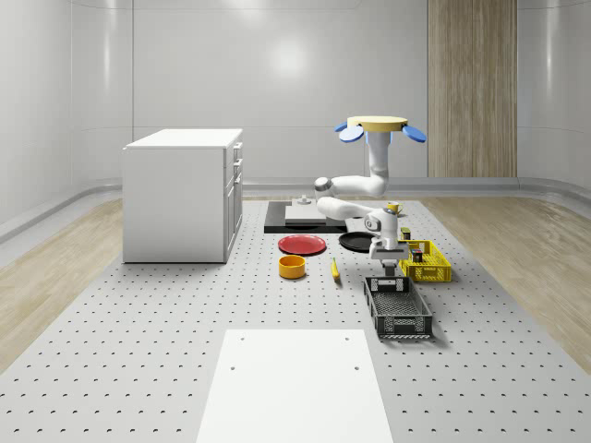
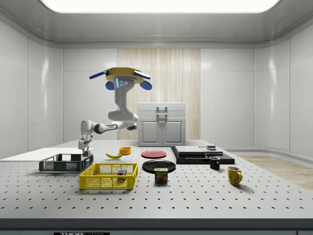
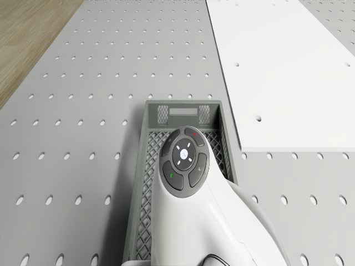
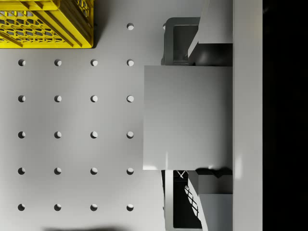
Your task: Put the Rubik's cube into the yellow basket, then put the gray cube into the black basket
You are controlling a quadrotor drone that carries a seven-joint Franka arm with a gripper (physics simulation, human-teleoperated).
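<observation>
My gripper [image 1: 388,269] hangs over the far end of the black basket [image 1: 399,310], shut on the gray cube [image 4: 187,118]. In the wrist view the cube sits between the two fingers [image 4: 216,29], with the black basket's rim [image 4: 174,43] under it. The yellow basket [image 1: 429,269] stands just beside, its corner [image 4: 48,29] close to the cube. The Rubik's cube [image 2: 120,172] lies inside the yellow basket [image 2: 107,177]. The drone [image 1: 380,125] hovers high over the table behind the baskets, arm bent down. In the drone view the wrist covers the middle of the black basket [image 3: 183,111].
A white cabinet [image 1: 185,194] stands at the whole-scene view's left. A red plate [image 1: 302,244], orange bowl [image 1: 292,267], banana [image 1: 334,269] and black plate [image 1: 355,242] lie near the baskets. A white mat [image 1: 295,388] covers the front. Mugs [image 2: 234,175] and a can [image 2: 161,175] stand apart.
</observation>
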